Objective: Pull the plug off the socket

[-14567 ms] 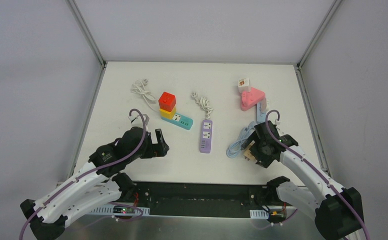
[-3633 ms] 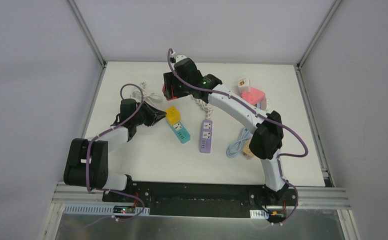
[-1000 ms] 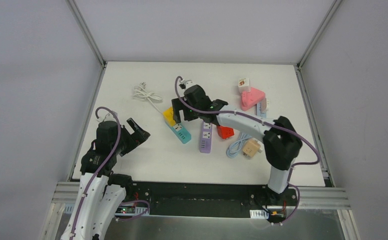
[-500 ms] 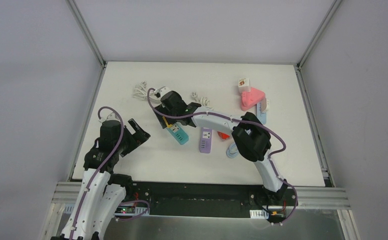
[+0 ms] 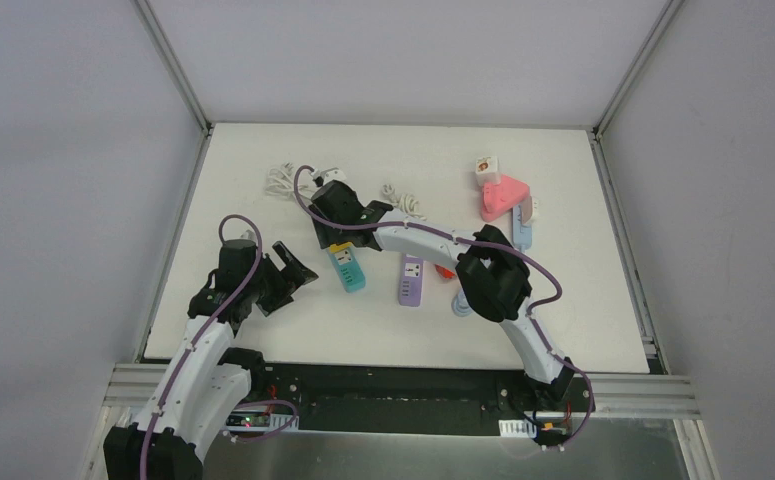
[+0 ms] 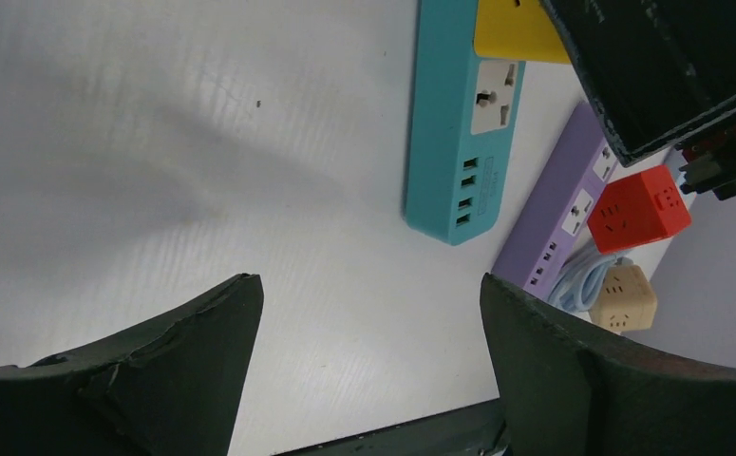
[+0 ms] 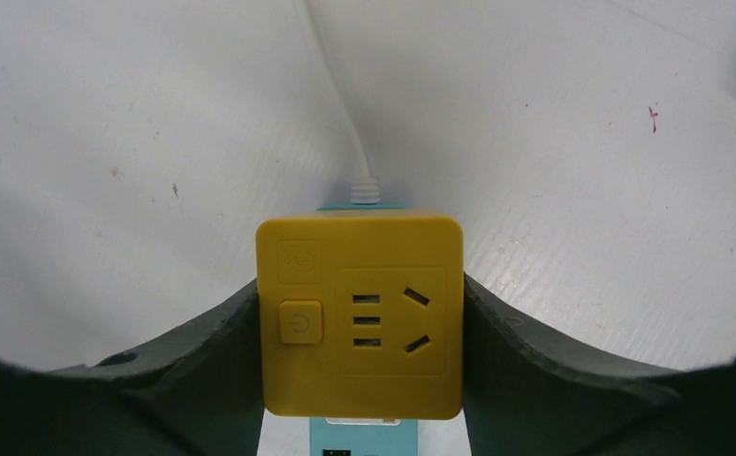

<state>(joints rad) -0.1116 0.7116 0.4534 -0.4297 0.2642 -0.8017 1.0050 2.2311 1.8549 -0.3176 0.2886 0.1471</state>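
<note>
A yellow cube plug (image 7: pixel 359 313) sits plugged into the far end of a teal power strip (image 5: pixel 347 270), the socket, whose white cord (image 7: pixel 340 104) runs away over the table. My right gripper (image 7: pixel 359 290) reaches in from above. Its dark fingers (image 7: pixel 221 351) press on the plug's left and right sides, so it is shut on the plug. In the top view the plug (image 5: pixel 340 247) mostly hides under the right gripper (image 5: pixel 330 230). My left gripper (image 6: pixel 367 282) hangs open and empty over bare table, left of the teal strip (image 6: pixel 459 133).
A purple power strip (image 5: pixel 410 280), a red cube (image 5: pixel 445 270) and a blue cable (image 5: pixel 460 300) lie right of the teal strip. A pink socket (image 5: pixel 503 195) with a white cube (image 5: pixel 485 168) is at the back right. White cable coils (image 5: pixel 283 180) lie at the back left.
My right gripper swung left from beside the purple strip to over the yellow plug and narrowed onto it. The teal strip turned a little. My left arm edged toward the strip.
</note>
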